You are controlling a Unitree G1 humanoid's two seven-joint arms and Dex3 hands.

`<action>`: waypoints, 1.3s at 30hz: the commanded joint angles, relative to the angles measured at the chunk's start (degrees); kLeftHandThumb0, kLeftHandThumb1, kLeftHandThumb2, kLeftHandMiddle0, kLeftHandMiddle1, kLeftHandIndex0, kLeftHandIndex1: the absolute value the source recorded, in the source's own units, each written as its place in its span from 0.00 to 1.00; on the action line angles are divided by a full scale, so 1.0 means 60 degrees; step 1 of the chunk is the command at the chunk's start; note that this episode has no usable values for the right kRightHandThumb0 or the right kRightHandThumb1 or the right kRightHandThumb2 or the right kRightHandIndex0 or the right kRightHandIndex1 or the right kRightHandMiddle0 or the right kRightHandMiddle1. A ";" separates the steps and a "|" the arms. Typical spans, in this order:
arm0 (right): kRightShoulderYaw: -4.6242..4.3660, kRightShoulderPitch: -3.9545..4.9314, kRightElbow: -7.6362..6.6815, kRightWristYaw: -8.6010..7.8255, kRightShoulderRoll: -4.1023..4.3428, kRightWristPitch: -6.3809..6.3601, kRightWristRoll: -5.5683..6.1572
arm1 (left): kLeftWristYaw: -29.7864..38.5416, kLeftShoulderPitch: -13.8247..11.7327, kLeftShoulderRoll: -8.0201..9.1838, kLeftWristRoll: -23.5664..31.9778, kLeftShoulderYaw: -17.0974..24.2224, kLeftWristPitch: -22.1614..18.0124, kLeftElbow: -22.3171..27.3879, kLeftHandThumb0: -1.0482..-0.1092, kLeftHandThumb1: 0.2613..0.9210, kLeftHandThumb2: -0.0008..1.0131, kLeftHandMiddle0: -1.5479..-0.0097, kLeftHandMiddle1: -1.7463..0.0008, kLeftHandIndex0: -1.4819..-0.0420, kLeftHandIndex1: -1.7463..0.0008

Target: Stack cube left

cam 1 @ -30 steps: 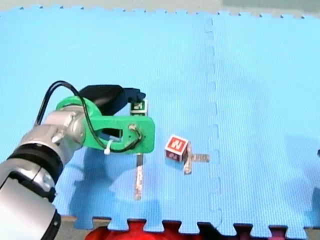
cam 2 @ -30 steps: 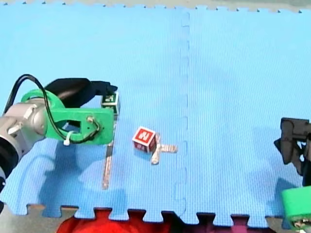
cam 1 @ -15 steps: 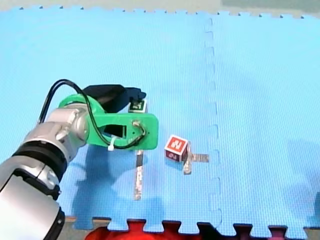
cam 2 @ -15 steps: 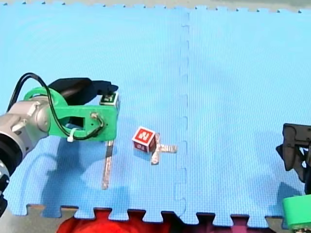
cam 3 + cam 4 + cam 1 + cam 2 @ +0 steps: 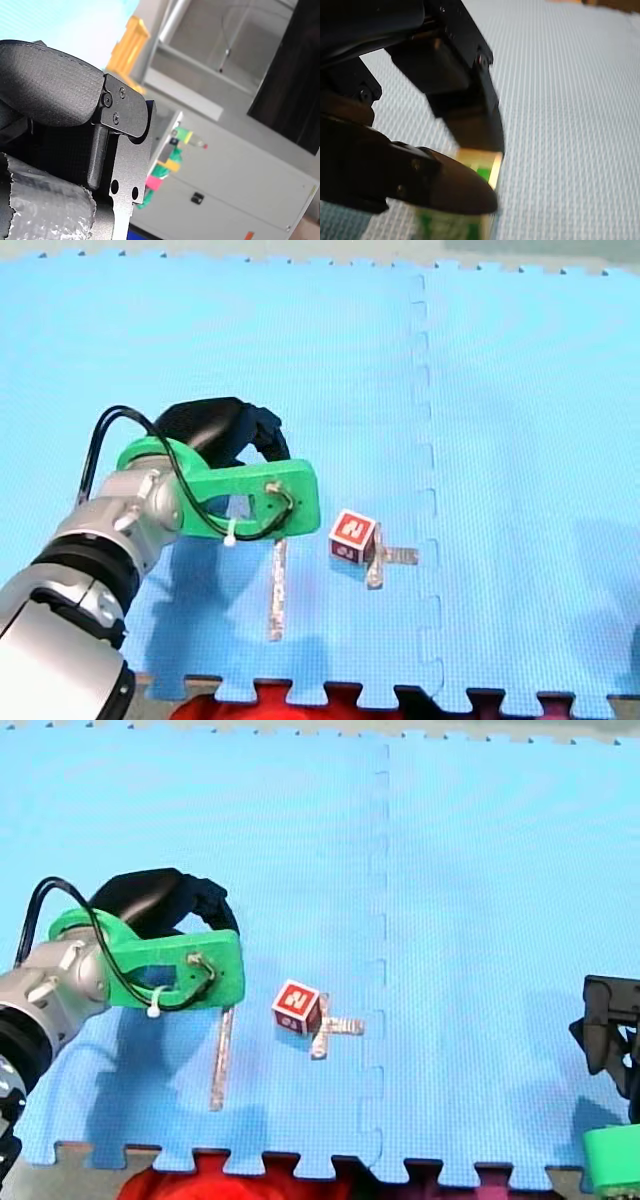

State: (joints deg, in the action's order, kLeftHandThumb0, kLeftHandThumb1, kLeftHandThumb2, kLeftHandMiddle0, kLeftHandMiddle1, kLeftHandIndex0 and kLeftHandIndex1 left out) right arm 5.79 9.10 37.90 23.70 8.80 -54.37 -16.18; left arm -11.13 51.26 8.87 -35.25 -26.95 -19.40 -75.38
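Blue foam mat (image 5: pixel 500 390): two interlocking tiles.
Cubes: two. A red cube with a white letter (image 5: pixel 352 535) sits on the mat, touching a silver tape cross (image 5: pixel 385 560). A green cube (image 5: pixel 485 167) shows in the second wrist view, pinched between dark fingers (image 5: pixel 470 125).
Tape marks: two, the cross and a silver strip (image 5: pixel 277 590).
Left hand (image 5: pixel 225 430): above the mat, left of the red cube, fingers curled.
Right hand (image 5: pixel 605 1030): at the lower right edge; open.
Change: the left hand has shifted slightly and now hides the green cube from above. The red cube has not moved.
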 commanded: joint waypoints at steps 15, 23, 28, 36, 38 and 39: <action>0.0043 -0.0027 -0.0083 -0.0043 0.0038 -0.0089 0.0033 | 0.0012 0.0067 0.0254 -0.0306 -0.0235 -0.0270 -0.0039 0.67 0.84 0.00 0.35 0.00 0.20 0.85; 0.0025 -0.0046 -0.0211 0.0008 -0.0043 0.0069 -0.0034 | 0.0022 0.0071 0.0313 -0.0316 -0.0285 -0.0358 -0.0036 0.66 0.84 0.00 0.34 0.00 0.21 0.88; -0.0017 -0.0036 -0.0274 0.0105 -0.0121 0.0177 -0.0165 | 0.0041 0.0072 0.0422 -0.0336 -0.0315 -0.0501 -0.0036 0.66 0.84 0.00 0.34 0.00 0.20 0.89; -0.0107 -0.0083 -0.0430 0.0192 -0.0251 0.0377 -0.0289 | -0.0271 -0.0002 0.0983 -0.0033 -0.0001 -0.2073 0.0279 0.65 0.85 0.00 0.34 0.00 0.20 0.90; -0.0118 -0.0064 -0.0403 0.0206 -0.0259 0.0412 -0.0300 | -0.0315 0.0003 0.1186 0.0042 0.0087 -0.2641 0.0494 0.65 0.84 0.00 0.33 0.00 0.19 0.90; -0.0123 -0.0045 -0.0377 0.0215 -0.0262 0.0423 -0.0306 | -0.0256 0.0012 0.1269 0.0078 0.0120 -0.2825 0.0596 0.65 0.84 0.00 0.33 0.00 0.19 0.91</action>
State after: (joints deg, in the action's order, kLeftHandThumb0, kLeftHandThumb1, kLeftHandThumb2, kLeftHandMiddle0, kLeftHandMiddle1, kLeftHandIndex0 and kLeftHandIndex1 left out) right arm 5.06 8.91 35.59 24.74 7.14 -52.19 -17.99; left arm -12.66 51.36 14.95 -35.30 -26.84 -34.34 -73.07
